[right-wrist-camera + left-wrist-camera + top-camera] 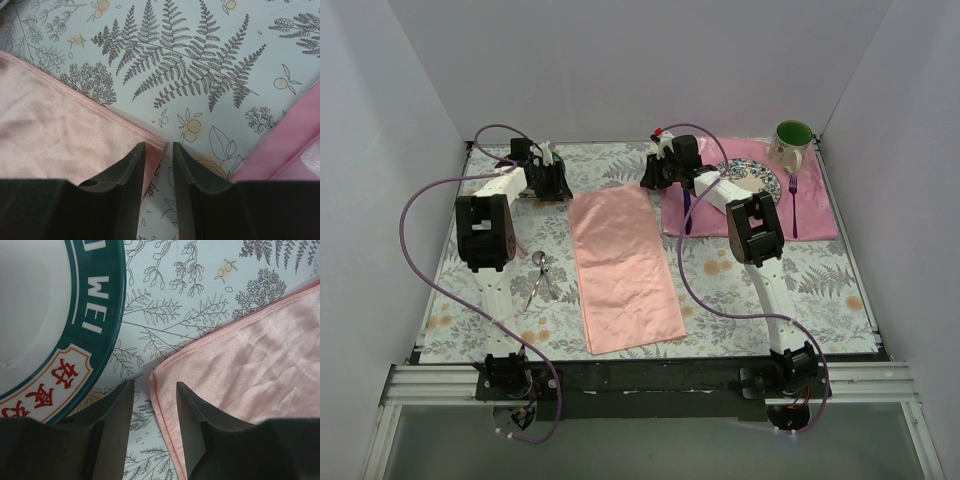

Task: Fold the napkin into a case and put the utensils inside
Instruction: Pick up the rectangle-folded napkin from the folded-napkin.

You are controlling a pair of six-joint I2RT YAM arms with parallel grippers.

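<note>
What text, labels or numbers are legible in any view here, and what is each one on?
"WEI": white capitals on the dark green rim of the white dish, left wrist view. The letter before it is cut off at the top edge.
Red Chinese characters on a cream panel of the same rim: partly cut off, not surely readable.
Top and right wrist views: no text to read.

Dish (100, 315) cut off by the left wrist view's left edge, napkin (250, 370) by its right. From above, utensils (540, 278) too small to tell apart; right arm (755, 232) hides part of the plate (762, 172).
</note>
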